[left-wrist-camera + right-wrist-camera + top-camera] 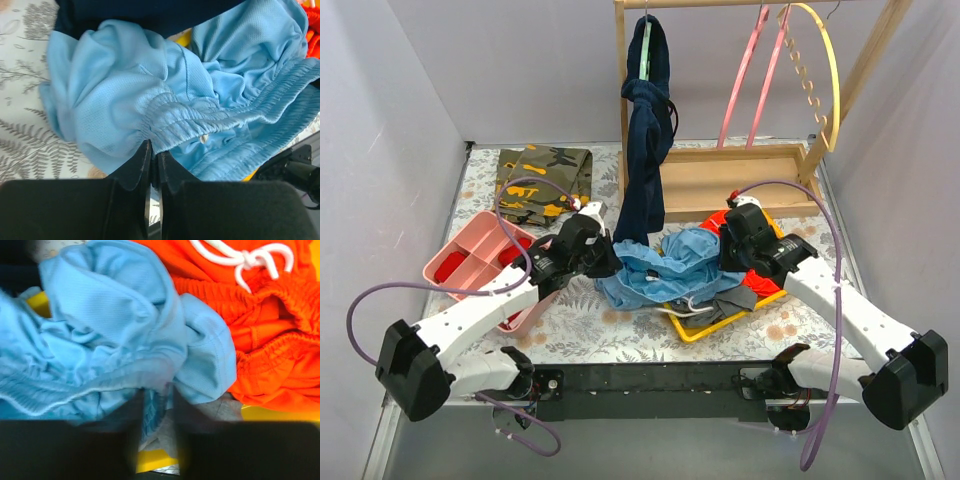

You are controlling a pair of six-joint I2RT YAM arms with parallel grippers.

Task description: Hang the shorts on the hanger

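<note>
a pink tray [470, 252] is seen to the left of the left claw [598, 258]. a camo cloth [545, 180] is laid flat on the table [610, 325], past that claw and a bit to its left. the left claw is pressed almost shut, and the stretchy band of the shorts [660, 265] is pinched at its tips. in the left wrist view the blue cloth is bunched up just in front of the fingers [137, 167]. a navy cloth [645, 150] is hung on a wood rack [740, 180], and its low end is seen just past the left claw.

the shorts are stretched in a heap between the two claws, partly on the table and partly over a yellow tray [700, 333].

the right claw [732, 245] is set at the right end of the shorts. a fold of the blue cloth is pinched between its fingers [132, 430], which are blurred. orange shorts [260, 330] with a white string are laid just past this claw and to its right, touching the blue cloth.

two pink hangers [750, 75] are hung on the rack far past the right claw. the hanger [833, 80] is hung just right of them, well apart from the shorts.
</note>
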